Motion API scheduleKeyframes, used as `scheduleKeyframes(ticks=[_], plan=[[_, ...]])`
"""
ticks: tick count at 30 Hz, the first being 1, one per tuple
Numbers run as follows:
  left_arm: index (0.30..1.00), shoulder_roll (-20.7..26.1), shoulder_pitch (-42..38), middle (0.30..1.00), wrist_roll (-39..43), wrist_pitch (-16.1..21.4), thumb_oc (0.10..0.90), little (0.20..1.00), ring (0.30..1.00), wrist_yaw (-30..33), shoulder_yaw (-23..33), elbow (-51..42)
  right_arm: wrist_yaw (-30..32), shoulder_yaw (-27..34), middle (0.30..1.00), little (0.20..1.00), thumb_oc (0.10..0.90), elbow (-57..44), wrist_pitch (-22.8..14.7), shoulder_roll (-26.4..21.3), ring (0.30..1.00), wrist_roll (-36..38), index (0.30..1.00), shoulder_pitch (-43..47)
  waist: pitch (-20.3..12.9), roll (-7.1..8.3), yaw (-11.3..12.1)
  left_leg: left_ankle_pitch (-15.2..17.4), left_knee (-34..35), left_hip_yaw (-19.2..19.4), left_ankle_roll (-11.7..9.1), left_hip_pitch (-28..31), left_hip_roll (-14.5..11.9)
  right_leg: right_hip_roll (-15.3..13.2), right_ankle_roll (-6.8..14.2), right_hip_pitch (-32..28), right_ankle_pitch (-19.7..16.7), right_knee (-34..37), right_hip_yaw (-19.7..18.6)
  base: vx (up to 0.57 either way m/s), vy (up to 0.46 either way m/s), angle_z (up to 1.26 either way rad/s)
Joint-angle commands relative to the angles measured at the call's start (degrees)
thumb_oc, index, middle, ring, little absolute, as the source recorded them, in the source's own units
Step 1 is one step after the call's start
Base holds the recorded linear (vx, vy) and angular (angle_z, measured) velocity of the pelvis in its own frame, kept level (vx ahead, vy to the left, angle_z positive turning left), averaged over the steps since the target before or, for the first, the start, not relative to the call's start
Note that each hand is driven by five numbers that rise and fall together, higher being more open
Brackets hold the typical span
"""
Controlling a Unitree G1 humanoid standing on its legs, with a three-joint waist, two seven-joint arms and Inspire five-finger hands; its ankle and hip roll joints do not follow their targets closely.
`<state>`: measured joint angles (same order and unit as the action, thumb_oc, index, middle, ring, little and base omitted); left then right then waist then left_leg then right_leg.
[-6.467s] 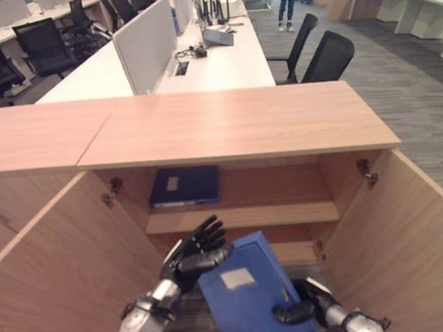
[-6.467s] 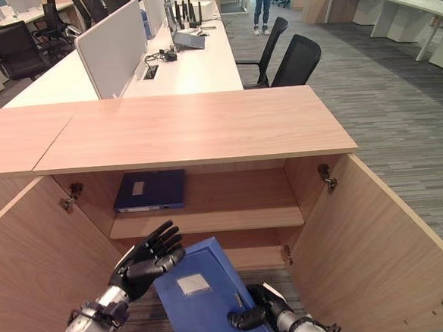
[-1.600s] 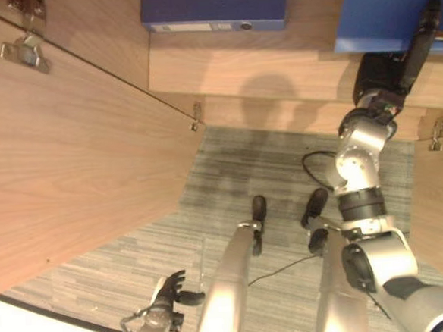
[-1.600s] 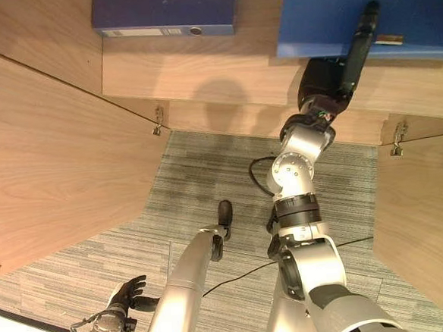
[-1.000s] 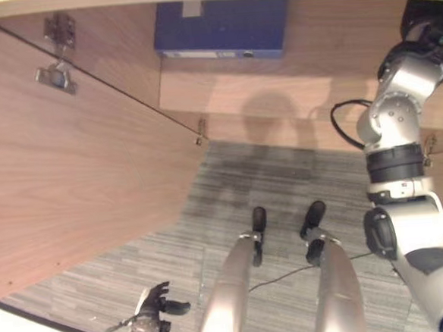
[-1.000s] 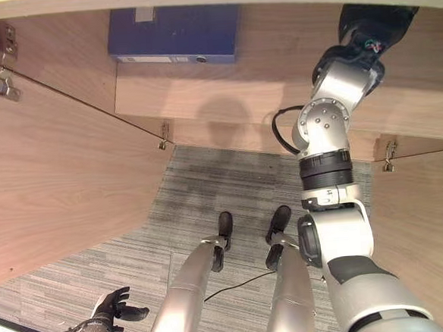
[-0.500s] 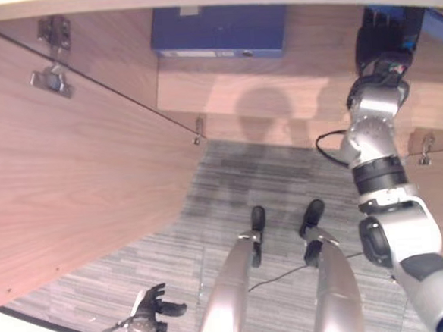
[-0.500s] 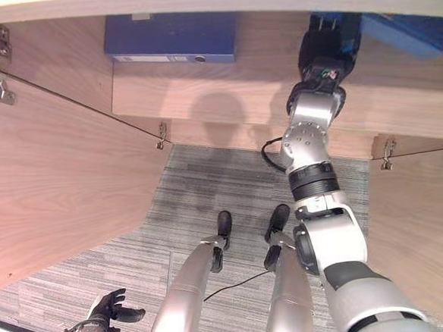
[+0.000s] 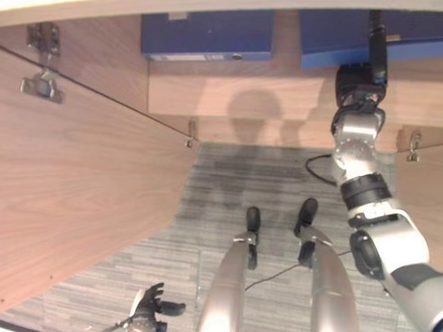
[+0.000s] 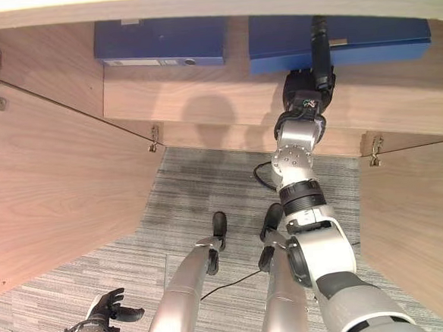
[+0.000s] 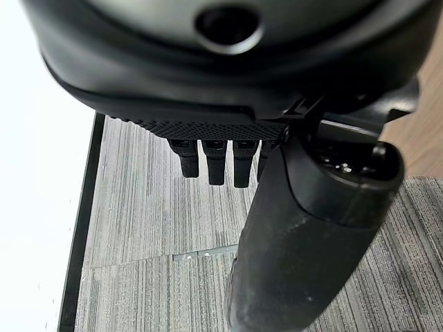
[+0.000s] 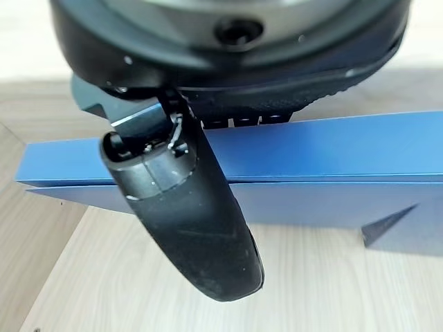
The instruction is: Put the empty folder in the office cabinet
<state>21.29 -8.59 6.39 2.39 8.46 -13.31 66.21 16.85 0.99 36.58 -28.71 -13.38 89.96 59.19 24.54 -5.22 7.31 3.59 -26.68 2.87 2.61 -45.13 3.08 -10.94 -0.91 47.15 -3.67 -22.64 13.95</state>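
open office cabinet (image 10: 202,99) seen from the head camera, with both doors swung out over grey carpet (image 10: 207,182). the blue empty folder (image 10: 365,38) lies flat on the cabinet shelf (image 10: 399,100), towards the shelf's right end, its long face along the front edge. a second, darker blue folder (image 10: 159,41) lies flat on the same shelf towards its left end, well apart from the first. the right hand (image 10: 311,84) is raised to the front edge of the shelf just below the empty folder, with straight fingers (image 10: 320,45) reaching under the folder; in the right wrist view the thumb (image 12: 194,214) lies over the top of the folder (image 12: 332,152), which sits between thumb and fingers, and the hand is spread. the left hand (image 10: 103,315) hangs low beside the left door (image 10: 48,186), near the carpet, fingers spread and loosely relaxed, holding nothing; the left wrist view shows its fingers (image 11: 214,162) straight above the carpet.
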Motion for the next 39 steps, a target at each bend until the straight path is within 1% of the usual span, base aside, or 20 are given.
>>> scheduleKeyframes(ticks=[1, 9, 12, 13, 15, 17, 18, 19, 20, 21, 22, 23, 24, 25, 26, 29, 33, 36, 38, 39], plan=[[0.900, 3.8, 3.7, 0.900, -0.2, -2.5, 0.800, 0.900, 0.900, 1.9, -1.1, 3.7, -1.7, 0.3, 0.900, 0.900, 0.800, -6.2, -1.8, -3.2, 0.900, -5.7, 0.900, 0.8, -1.6, -0.11, 1.1, 3.5, 4.3, -2.7, -2.1, 1.7, -1.3, 1.5, 2.6, -4.0, 7.9, 0.5, -1.3, 0.00, 0.000, 0.00], [0.900, 4.4, 4.6, 0.900, 0.2, -2.1, 0.800, 0.900, 0.900, 1.3, -0.6, 2.8, -6.0, -1.7, 0.900, 0.900, 0.800, -7.1, 0.7, -5.4, 0.900, -4.5, 0.900, 0.3, -1.6, 0.10, 1.2, 2.1, 8.0, -3.0, -2.5, 4.3, -1.5, 1.9, 3.0, -6.5, 7.0, 3.8, -0.9, 0.00, 0.000, 0.00], [0.900, 6.1, 5.1, 0.900, -0.3, -1.8, 0.800, 0.900, 0.900, -0.3, -0.9, 3.2, -7.8, -9.3, 0.900, 0.900, 0.800, -3.1, 7.2, -10.1, 0.900, -7.1, 0.900, 4.9, -1.9, 0.57, 1.8, 1.4, 8.8, -2.8, -2.9, 4.9, -1.7, 2.0, 3.0, -7.1, 6.4, 5.0, -0.5, 0.01, -0.024, 0.00], [0.900, 6.0, 5.1, 0.900, -0.3, -1.8, 0.800, 0.900, 0.900, -0.3, -0.9, 3.2, -7.9, -9.4, 0.900, 0.900, 0.800, -2.9, 7.3, -10.2, 0.900, -7.1, 0.900, 5.2, -1.8, 0.48, 1.7, 1.4, 8.9, -2.8, -2.9, 4.9, -1.7, 2.0, 3.0, -7.1, 6.4, 5.0, -0.5, 0.00, 0.000, 0.00], [0.900, 7.5, 4.9, 0.900, -1.0, -1.5, 0.800, 0.900, 0.900, -1.4, -1.1, 3.7, -9.4, -15.6, 0.900, 0.900, 0.800, 1.2, 13.3, -14.5, 0.900, -10.7, 0.900, 8.5, -2.1, 1.10, 1.9, 0.9, 9.5, -2.7, -3.2, 5.3, -2.0, 2.0, 2.8, -7.7, 6.0, 5.9, -0.2, 0.00, 0.000, 0.00], [0.900, 7.9, 4.9, 0.900, -1.1, -1.4, 0.800, 0.900, 0.900, -1.8, -1.2, 3.8, -10.1, -17.3, 0.900, 0.900, 0.800, 2.3, 14.9, -15.7, 0.900, -11.7, 0.900, 9.9, -2.1, 1.25, 2.1, 0.7, 9.8, -2.7, -3.3, 5.5, -2.1, 2.0, 2.8, -7.9, 5.9, 6.2, 0.0, 0.02, -0.033, -0.02], [0.900, 8.8, 5.2, 0.900, -1.4, -0.8, 0.800, 0.900, 0.900, -2.7, -1.5, 3.9, -11.6, -21.5, 0.900, 0.900, 0.800, 5.7, 18.4, -18.6, 0.900, -15.1, 0.900, 12.4, -2.2, 1.56, 2.2, 0.2, 10.5, -2.8, -3.5, 5.8, -2.2, 2.1, 2.8, -8.2, 5.7, 6.6, 0.1, 0.02, -0.032, -0.02], [0.900, 8.7, 5.2, 0.900, -1.4, -0.8, 0.800, 0.900, 0.900, -2.7, -1.5, 3.9, -11.7, -21.6, 0.900, 0.900, 0.800, 6.0, 18.5, -18.7, 0.900, -15.1, 0.900, 12.7, -2.1, 1.49, 2.2, 0.2, 10.5, -2.8, -3.5, 5.8, -2.2, 2.1, 2.8, -8.2, 5.7, 6.7, 0.1, 0.03, -0.034, -0.01], [0.900, 9.8, 5.3, 0.900, -1.5, -0.5, 0.800, 0.900, 0.900, -3.8, -1.8, 4.1, -13.1, -27.5, 0.900, 0.900, 0.800, 11.6, 24.0, -21.8, 0.900, -21.3, 0.900, 15.6, -2.3, 1.98, 2.4, -0.3, 11.3, -2.8, -3.7, 6.1, -2.4, 2.1, 2.8, -8.4, 5.5, 7.3, 0.3, 0.00, 0.000, 0.00], [0.900, 9.6, 5.2, 0.900, -1.5, -0.5, 0.800, 0.900, 0.900, -3.9, -1.7, 4.1, -13.3, -27.7, 0.900, 0.900, 0.800, 12.0, 24.0, -21.8, 0.900, -21.3, 0.900, 16.0, -2.2, 1.87, 2.4, -0.3, 11.3, -2.8, -3.7, 6.2, -2.4, 2.1, 2.8, -8.4, 5.4, 7.3, 0.3, 0.02, -0.033, -0.02], [0.900, 10.5, 5.0, 0.900, -1.6, -0.4, 0.800, 0.900, 0.900, -4.8, -2.1, 4.4, -15.0, -33.1, 0.900, 0.900, 0.800, 18.7, 28.6, -23.5, 0.900, -28.9, 0.900, 19.4, -2.3, 2.23, 2.6, -0.7, 11.7, -2.7, -3.8, 6.4, -2.5, 2.1, 2.8, -8.6, 5.1, 7.9, 0.4, 0.00, 0.000, 0.00], [0.900, 10.4, 4.9, 0.900, -1.6, -0.4, 0.800, 0.900, 0.900, -4.8, -2.1, 4.4, -15.2, -33.3, 0.900, 0.900, 0.800, 19.1, 28.6, -23.5, 0.900, -29.0, 0.900, 19.7, -2.2, 2.14, 2.5, -0.7, 11.8, -2.7, -3.8, 6.4, -2.5, 2.2, 2.8, -8.7, 5.1, 8.0, 0.4, 0.00, 0.000, 0.00], [0.900, 10.8, 4.7, 0.900, -1.7, -0.3, 0.800, 0.900, 0.900, -5.2, -2.2, 4.5, -16.4, -36.4, 0.900, 0.900, 0.800, 23.2, 30.7, -23.7, 0.900, -34.3, 0.900, 21.6, -2.2, 2.26, 2.6, -0.9, 11.9, -2.7, -3.8, 6.5, -2.5, 2.2, 2.8, -8.8, 4.9, 8.3, 0.6, 0.00, 0.000, 0.00], [0.900, 11.2, 4.2, 0.900, -2.1, -0.4, 0.800, 0.900, 0.900, -5.8, -2.6, 4.5, -18.5, -41.7, 0.900, 0.900, 0.800, 28.5, 33.8, -23.7, 0.900, -45.4, 0.900, 23.8, -2.1, 2.40, 2.7, -1.4, 12.6, -2.7, -3.9, 6.7, -2.5, 2.3, 2.8, -9.3, 4.6, 9.1, 0.9, 0.01, -0.032, -0.03], [0.900, 11.3, 4.1, 0.900, -2.2, -0.4, 0.800, 0.900, 0.900, -5.9, -2.7, 4.6, -19.4, -43.8, 0.900, 0.900, 0.800, 30.5, 34.9, -23.7, 0.900, -49.7, 0.900, 24.3, -2.1, 2.41, 2.7, -1.6, 12.9, -2.8, -3.9, 6.8, -2.5, 2.3, 2.8, -9.5, 4.5, 9.3, 1.1, 0.00, 0.000, 0.00], [0.900, 11.1, 4.0, 0.900, -2.4, -0.4, 0.800, 0.900, 0.900, -6.1, -3.1, 4.4, -21.0, -46.7, 0.900, 0.900, 0.800, 34.4, 36.1, -23.3, 0.900, -57.1, 0.900, 24.9, -1.9, 2.36, 2.7, -1.9, 13.3, -2.8, -3.9, 7.0, -2.4, 2.5, 2.7, -9.7, 4.4, 9.8, 1.2, 0.00, 0.000, 0.00], [0.900, 9.8, 3.8, 0.900, -2.4, -0.7, 0.800, 0.900, 0.900, -6.4, -3.7, 4.8, -20.6, -43.4, 0.900, 0.900, 0.800, 39.0, 36.1, -22.8, 0.900, -56.3, 0.900, 22.4, -1.5, 1.92, 2.6, -2.1, 13.8, -2.9, -3.6, 7.3, -2.3, 2.7, 2.7, -10.0, 4.1, 10.2, 1.2, 0.00, 0.000, 0.00], [0.900, 9.1, 2.6, 0.900, -2.0, -0.9, 0.800, 0.900, 0.900, -6.8, -4.6, 4.6, -19.8, -36.2, 0.900, 0.900, 0.800, 45.6, 36.5, -22.6, 0.900, -52.2, 0.900, 19.7, -1.0, 1.21, 3.0, -2.0, 13.8, -2.9, -3.4, 7.5, -2.0, 2.8, 2.7, -10.1, 4.2, 10.0, 1.0, 0.00, 0.000, 0.00], [0.900, 9.2, 2.5, 0.900, -2.0, -0.9, 0.800, 0.900, 0.900, -6.9, -4.6, 4.4, -20.2, -35.3, 0.900, 0.900, 0.800, 46.6, 36.9, -22.9, 0.900, -52.5, 0.900, 18.8, -0.8, 1.03, 3.1, -2.0, 13.9, -2.9, -3.4, 7.5, -1.9, 2.7, 2.8, -10.1, 4.2, 10.0, 1.0, 0.00, 0.000, 0.00], [0.900, 9.4, 2.3, 0.900, -2.0, -1.0, 0.800, 0.900, 0.900, -7.0, -4.5, 3.8, -21.1, -35.3, 0.900, 0.900, 0.800, 48.9, 37.6, -23.8, 0.900, -56.6, 0.900, 17.5, -0.6, 0.85, 3.2, -2.2, 14.1, -3.0, -3.4, 7.6, -1.8, 2.7, 2.8, -10.2, 4.2, 10.2, 1.1, 0.00, 0.000, 0.00]])
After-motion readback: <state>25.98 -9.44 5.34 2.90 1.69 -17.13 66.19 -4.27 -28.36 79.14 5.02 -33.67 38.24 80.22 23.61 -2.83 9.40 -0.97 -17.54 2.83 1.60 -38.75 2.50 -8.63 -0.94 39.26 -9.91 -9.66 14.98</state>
